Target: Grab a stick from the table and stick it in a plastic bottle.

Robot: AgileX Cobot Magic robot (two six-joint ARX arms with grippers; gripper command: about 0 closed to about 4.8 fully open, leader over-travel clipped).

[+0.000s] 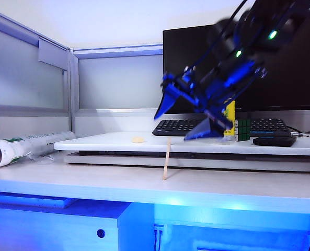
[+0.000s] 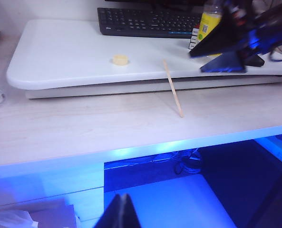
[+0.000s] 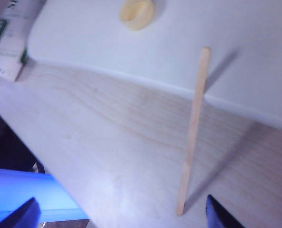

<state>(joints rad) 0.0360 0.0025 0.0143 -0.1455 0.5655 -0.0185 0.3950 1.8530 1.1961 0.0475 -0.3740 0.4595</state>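
Stick (image 1: 167, 159) propped on table (image 1: 92, 180)

The right tool (image 1: 188, 117) is motion-blurred and hides most of the plastic bottle (image 1: 229, 117); the left tool (image 2: 118, 214) is cut off by the frame edge.

keyboard (image 1: 220, 127), monitor (image 1: 293, 68), rolled tube (image 1: 26, 147), yellow cap (image 2: 120, 60)
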